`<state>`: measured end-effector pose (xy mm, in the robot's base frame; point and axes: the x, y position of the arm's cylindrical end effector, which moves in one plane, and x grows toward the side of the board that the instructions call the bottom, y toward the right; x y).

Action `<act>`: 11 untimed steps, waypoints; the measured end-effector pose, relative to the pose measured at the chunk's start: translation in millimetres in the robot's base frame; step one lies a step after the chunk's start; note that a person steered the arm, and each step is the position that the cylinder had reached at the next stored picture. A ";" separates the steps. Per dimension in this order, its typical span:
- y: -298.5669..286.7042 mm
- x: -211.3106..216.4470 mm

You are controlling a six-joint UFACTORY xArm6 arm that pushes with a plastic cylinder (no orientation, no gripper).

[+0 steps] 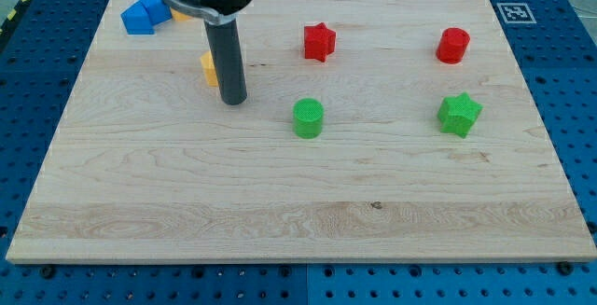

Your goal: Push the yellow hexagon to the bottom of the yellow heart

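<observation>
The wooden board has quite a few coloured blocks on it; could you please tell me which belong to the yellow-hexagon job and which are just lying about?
Job:
- yellow block, largely hidden behind the rod, shape unclear
- yellow piece near the blue blocks, mostly hidden
- my tip, just right of the yellow block

Lying about:
- two blue blocks
- red star
- red cylinder
- green cylinder
- green star

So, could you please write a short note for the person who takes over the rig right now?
My tip is on the board, touching or nearly touching the right side of a yellow block. The rod hides most of this block, so its shape cannot be told.

A second bit of yellow shows at the view's top left, just right of the blue blocks and under the arm. Which is the hexagon and which the heart cannot be told.

Done: not confirmed; the two yellow blocks lie apart.
Left: identify the hexagon, then push it to just below the heart.

Red and green blocks lie to the right, away from the work.
</observation>
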<state>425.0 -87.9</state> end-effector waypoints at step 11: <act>-23.9 -116.1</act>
